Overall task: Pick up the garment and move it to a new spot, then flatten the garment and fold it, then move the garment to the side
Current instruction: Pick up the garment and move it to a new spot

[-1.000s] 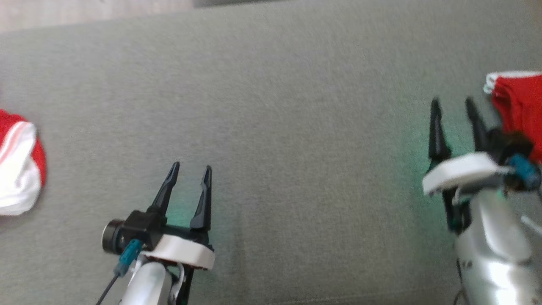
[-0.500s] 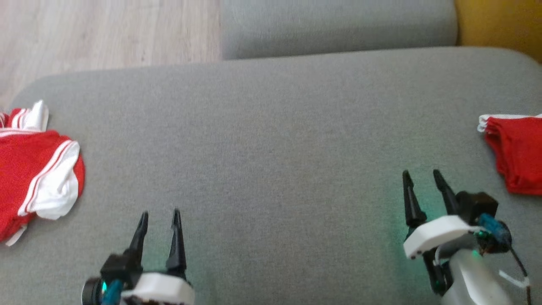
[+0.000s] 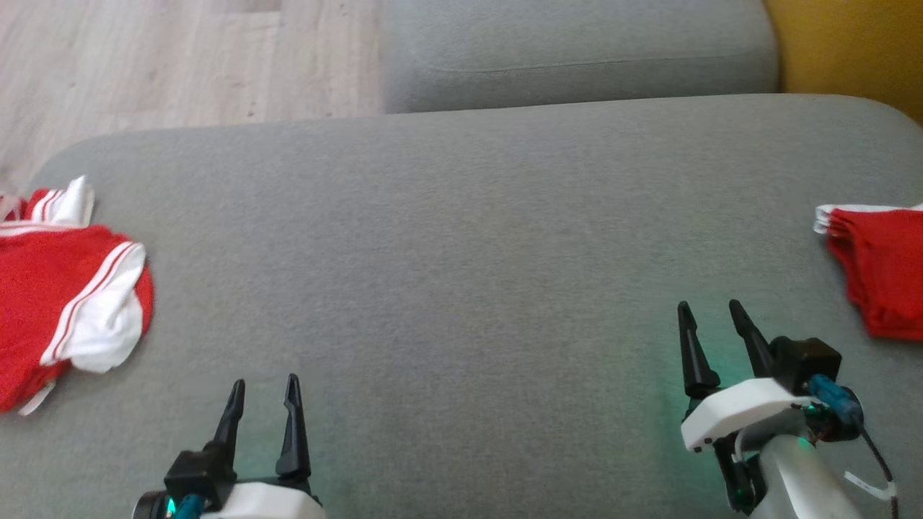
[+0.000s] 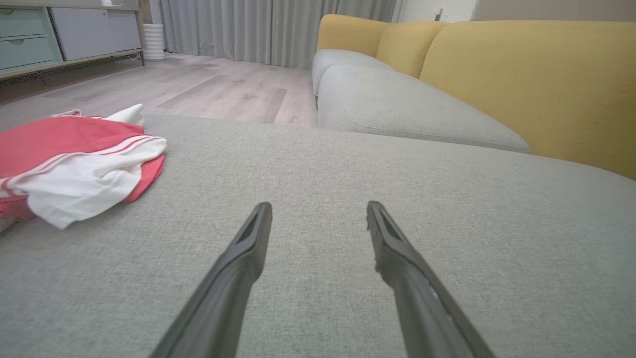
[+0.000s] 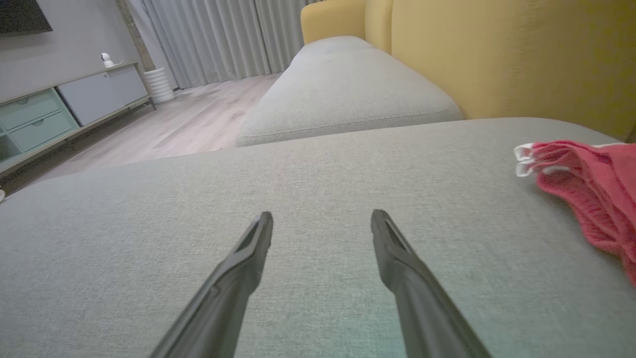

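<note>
— How does the robot's left gripper (image 3: 265,380) stand?
— Its two dark fingers are spread apart with nothing between them, just above the grey sofa cushion (image 3: 461,288). The right gripper (image 3: 709,305) is the same: fingers apart, holding nothing.
— And where are the garments?
— A crumpled red-and-white garment (image 3: 65,288) lies on the cushion off to the left gripper's outer side and a little ahead of its fingertips, well apart from them. A folded red garment (image 3: 883,274) with a white edge lies to the right gripper's outer side, near it but not touching.
— What is ahead of the fingers?
— Bare cushion, then a second grey seat (image 3: 577,50), with wooden floor (image 3: 180,65) beyond the left gripper and a yellow backrest (image 3: 844,50) beyond the right one.
</note>
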Controlling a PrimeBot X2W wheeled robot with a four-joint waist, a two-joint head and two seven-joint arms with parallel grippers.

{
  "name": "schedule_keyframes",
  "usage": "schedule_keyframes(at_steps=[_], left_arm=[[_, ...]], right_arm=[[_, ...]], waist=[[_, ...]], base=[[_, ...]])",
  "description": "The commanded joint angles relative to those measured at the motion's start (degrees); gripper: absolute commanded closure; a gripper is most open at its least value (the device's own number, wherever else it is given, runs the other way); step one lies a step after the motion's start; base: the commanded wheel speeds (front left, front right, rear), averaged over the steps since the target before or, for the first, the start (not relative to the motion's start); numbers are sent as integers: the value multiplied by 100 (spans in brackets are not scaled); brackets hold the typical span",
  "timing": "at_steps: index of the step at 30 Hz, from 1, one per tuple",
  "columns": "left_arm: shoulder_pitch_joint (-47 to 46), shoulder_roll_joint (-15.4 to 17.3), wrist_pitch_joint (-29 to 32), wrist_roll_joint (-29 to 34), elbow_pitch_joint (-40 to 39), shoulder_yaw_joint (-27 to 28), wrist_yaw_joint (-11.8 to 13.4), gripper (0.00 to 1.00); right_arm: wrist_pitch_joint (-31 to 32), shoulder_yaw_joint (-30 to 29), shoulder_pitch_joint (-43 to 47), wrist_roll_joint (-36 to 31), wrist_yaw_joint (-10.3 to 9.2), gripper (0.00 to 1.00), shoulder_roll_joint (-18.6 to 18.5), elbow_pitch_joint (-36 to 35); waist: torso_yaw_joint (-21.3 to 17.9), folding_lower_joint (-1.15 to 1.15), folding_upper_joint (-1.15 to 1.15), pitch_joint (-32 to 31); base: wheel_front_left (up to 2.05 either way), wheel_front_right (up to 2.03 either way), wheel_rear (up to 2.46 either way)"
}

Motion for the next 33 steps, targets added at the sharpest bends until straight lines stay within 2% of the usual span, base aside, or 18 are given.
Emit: schedule_keyframes(at_steps=[1, 6, 7, 16, 20, 25, 33], left_arm=[[-193, 11, -29, 16, -169, 196, 40, 0], [-218, 11, -29, -8, -146, 245, 85, 0], [-218, 11, -29, -8, -146, 245, 85, 0], [-34, 11, -29, -87, -42, 612, 144, 0], [85, 11, -29, -120, 11, 872, 143, 0], [158, 10, -29, -45, 93, 1141, 77, 0], [-413, 10, -29, -112, 58, 1850, -211, 0]], right_arm=[[-23, 206, -108, 34, -4, 0, 9, -190], [-23, 295, -71, 75, -4, 0, 9, -214], [-23, 295, -71, 75, -4, 0, 9, -214], [-23, 635, -110, 188, -4, 0, 9, -211], [-23, 824, -175, 253, -4, 0, 9, -200], [-23, 1037, -245, 356, -4, 0, 9, -170], [-23, 1073, -409, 218, -4, 0, 9, -204]], waist=[[173, 0, 0, 62], [825, 0, 0, 163], [825, 0, 0, 163], [2363, 0, 0, 313], [2810, 0, 0, 354], [2964, 0, 0, 387], [2586, 0, 0, 831]], base=[[0, 0, 0], [0, 0, 0], [0, 0, 0], [0, 0, 0], [0, 0, 0], [0, 0, 0], [0, 0, 0]])
